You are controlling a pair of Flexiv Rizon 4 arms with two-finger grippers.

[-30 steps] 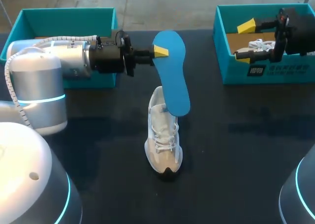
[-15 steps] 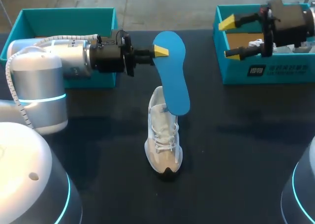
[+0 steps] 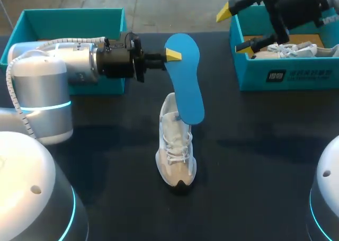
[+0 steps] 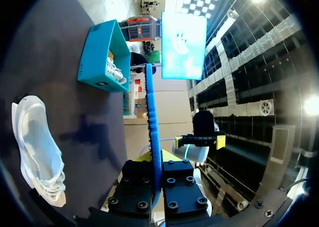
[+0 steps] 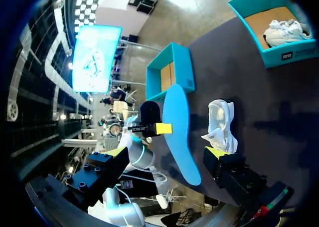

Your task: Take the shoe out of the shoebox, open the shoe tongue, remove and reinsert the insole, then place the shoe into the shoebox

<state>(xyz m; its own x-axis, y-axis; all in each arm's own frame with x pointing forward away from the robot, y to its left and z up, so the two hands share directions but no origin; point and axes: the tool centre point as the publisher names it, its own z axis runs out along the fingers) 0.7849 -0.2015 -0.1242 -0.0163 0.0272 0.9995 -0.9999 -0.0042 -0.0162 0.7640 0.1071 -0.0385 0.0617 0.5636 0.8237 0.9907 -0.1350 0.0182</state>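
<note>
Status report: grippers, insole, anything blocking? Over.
Left gripper shut on blue insole, held over white shoe. Right gripper open, empty, over right shoebox edge. Nothing between insole and shoe.

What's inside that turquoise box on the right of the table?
One white lace-up sneaker lies on the brown floor of the turquoise shoebox. From above, the right gripper and its arm cover the back part, and the front wall hides the floor just behind it.
</note>
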